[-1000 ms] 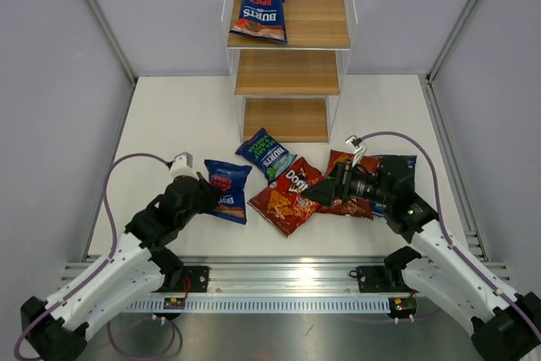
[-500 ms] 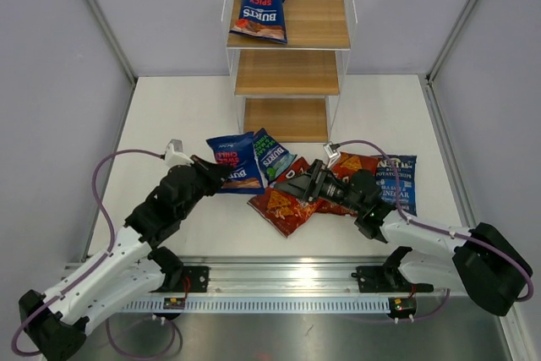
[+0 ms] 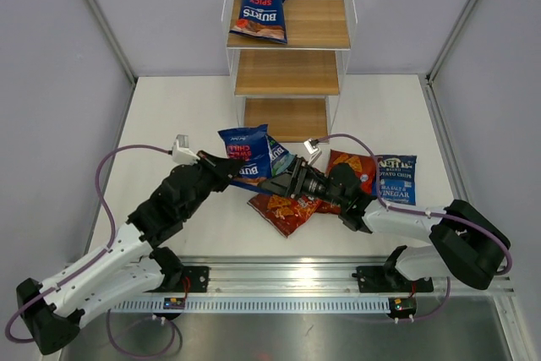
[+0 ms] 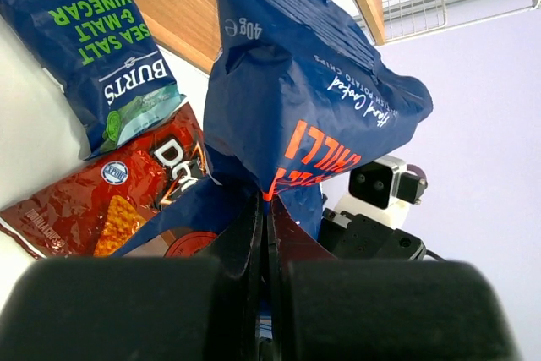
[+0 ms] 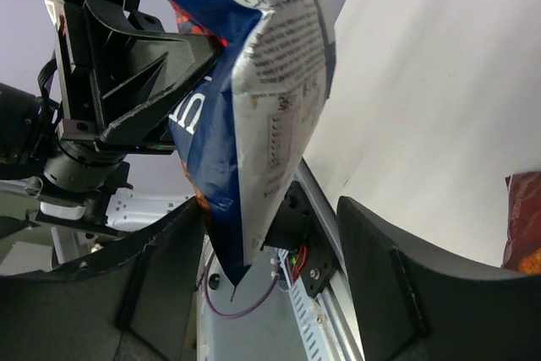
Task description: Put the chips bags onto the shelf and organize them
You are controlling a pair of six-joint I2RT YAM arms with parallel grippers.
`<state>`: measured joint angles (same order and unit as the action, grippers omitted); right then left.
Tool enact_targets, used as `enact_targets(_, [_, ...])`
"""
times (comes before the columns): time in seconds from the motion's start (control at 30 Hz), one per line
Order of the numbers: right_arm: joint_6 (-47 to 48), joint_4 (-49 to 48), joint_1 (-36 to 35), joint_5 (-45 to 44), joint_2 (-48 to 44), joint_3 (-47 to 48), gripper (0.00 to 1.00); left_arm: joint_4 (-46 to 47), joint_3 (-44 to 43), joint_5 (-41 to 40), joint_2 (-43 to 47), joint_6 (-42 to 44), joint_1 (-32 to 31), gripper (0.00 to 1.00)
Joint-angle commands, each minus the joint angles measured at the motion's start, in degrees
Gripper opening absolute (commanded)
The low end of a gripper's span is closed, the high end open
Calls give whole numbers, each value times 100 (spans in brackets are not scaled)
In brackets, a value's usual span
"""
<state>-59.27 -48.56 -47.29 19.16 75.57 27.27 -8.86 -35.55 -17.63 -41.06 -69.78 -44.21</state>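
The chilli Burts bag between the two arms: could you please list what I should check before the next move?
1. The left gripper is shut on the chilli bag at its edge: ok.
2. The chilli bag sits between the jaws of the right gripper: ok.
3. The right gripper is closed on the bag: not ok, a gap shows beside it.
4. The bag is lifted off the Doritos bag: ok.
5. The middle board of the shelf is free: ok.

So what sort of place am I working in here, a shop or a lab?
Most likely a lab test cell, not a shop: plain grey partition walls, an aluminium rail edging a white table, and one small mock-up shelf.
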Motion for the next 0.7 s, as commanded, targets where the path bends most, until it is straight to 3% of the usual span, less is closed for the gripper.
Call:
enact_targets(0.0, [380, -470, -123, -61, 37, 288, 68, 500, -172, -276, 10, -150, -88, 0])
enact_targets(0.13, [521, -409, -114, -131, -51, 297, 55, 500, -119, -329, 28, -176, -123, 0])
enact_targets(0.27, [486, -356, -123, -149, -113, 314, 36, 473, -84, -434, 36, -212, -141, 0])
enact_targets(0.3, [451, -365, -123, -140, -87, 323, 22, 473, -84, -461, 36, -229, -141, 0])
enact_targets(0.4, [416, -365, -123, -149, -86, 314, 3, 508, -84, -487, 36, -203, -150, 6])
enact_targets(0.43, [407, -348, -123, -158, -112, 306, 1, 508, -92, -505, 36, -159, -150, 9])
enact_targets(0.5, [442, -251, -132, -158, -200, 323, 0, 473, -110, -583, 36, -80, -150, 19])
enact_targets(0.53, [460, -207, -123, -149, -253, 341, 0, 473, -136, -601, 80, 94, -150, 40])
enact_targets(0.6, [512, -49, -123, -158, -393, 367, 0, 377, -233, -750, 107, 306, -150, 57])
enact_targets(0.63, [539, 99, -123, -158, -542, 376, 0, 342, -346, -777, 116, 629, -150, 75])
enact_targets(0.67, [574, 196, -114, -158, -622, 402, 0, 228, -426, -812, 124, 745, -150, 86])
